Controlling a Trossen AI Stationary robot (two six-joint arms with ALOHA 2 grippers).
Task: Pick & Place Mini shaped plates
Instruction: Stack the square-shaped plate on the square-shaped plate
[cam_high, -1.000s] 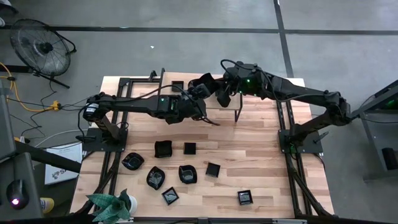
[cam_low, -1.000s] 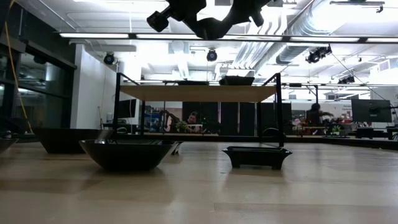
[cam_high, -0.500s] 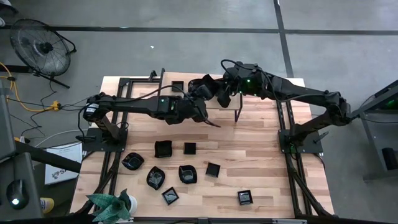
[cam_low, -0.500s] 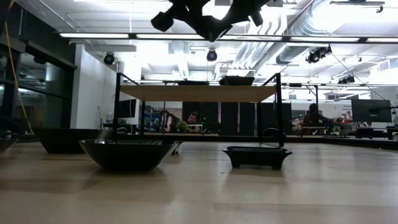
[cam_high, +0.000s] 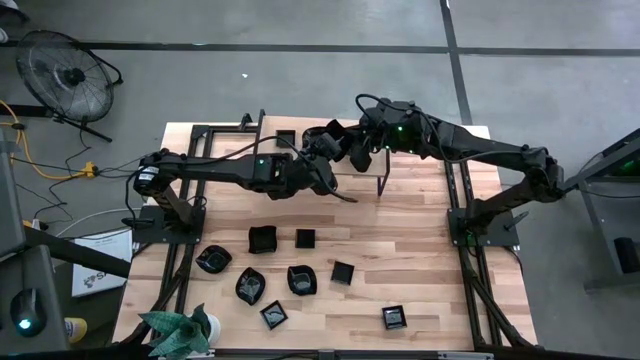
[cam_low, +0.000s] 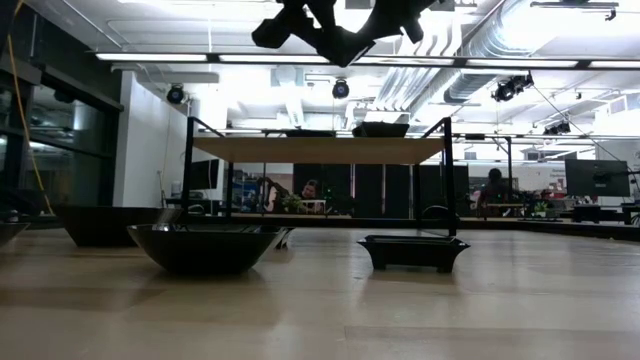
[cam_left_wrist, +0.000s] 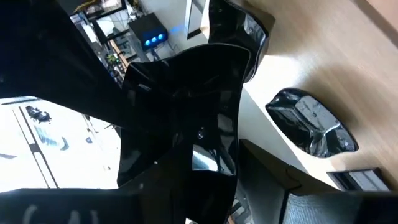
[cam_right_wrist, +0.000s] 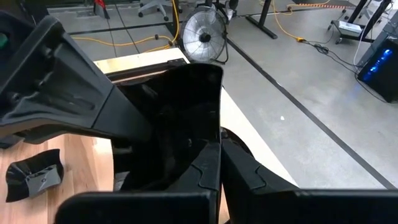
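Fingers of the right gripper (cam_high: 352, 152) were clenched on a glossy black plate (cam_right_wrist: 186, 118), held in the air over the far middle of the table (cam_high: 420, 250). Close against it sat the left gripper (cam_high: 328, 150); whether its fingers were released or still on the plate could not be told. The plate looked thin, shiny and curved, with a wavy rim. Eight more black plates (cam_high: 262, 239) lay scattered on the near half of the pale wooden table, well apart from the arms, and another (cam_high: 285, 137) sat by the far edge. A green plant (cam_high: 180, 330) stood at the near left corner. Beyond was grey floor with a fan (cam_high: 62, 72).
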